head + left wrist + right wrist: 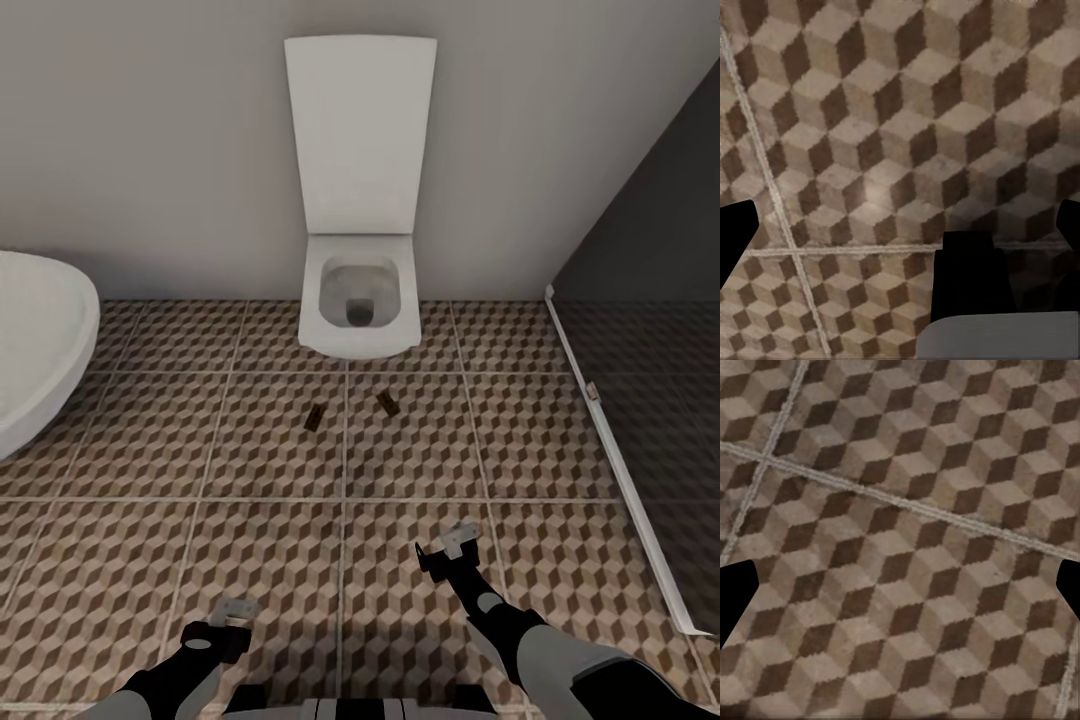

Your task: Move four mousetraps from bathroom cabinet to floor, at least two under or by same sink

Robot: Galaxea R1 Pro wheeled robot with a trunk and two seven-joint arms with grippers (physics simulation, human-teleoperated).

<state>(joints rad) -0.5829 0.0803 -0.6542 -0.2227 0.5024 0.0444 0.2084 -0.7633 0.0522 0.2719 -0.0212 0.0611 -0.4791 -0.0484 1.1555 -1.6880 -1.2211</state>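
Two mousetraps lie on the bathroom floor (420, 460) just in front of the toilet: one small brown board (314, 418) and another (387, 403) a little to its right. My left gripper (235, 610) hangs low over the tiles at the near left. Its fingers stand wide apart in the left wrist view (900, 232), with only cube-pattern tile between them. My right gripper (455, 545) is farther forward at the near right, open too (900, 592) and holding nothing. Both grippers are well short of the mousetraps. The cabinet and the sink are out of view.
A white toilet (358, 300) with its lid up stands against the far wall. A rounded white bathtub (35, 350) bulges in from the left. A dark glass shower screen with a white sill (620, 480) runs along the right.
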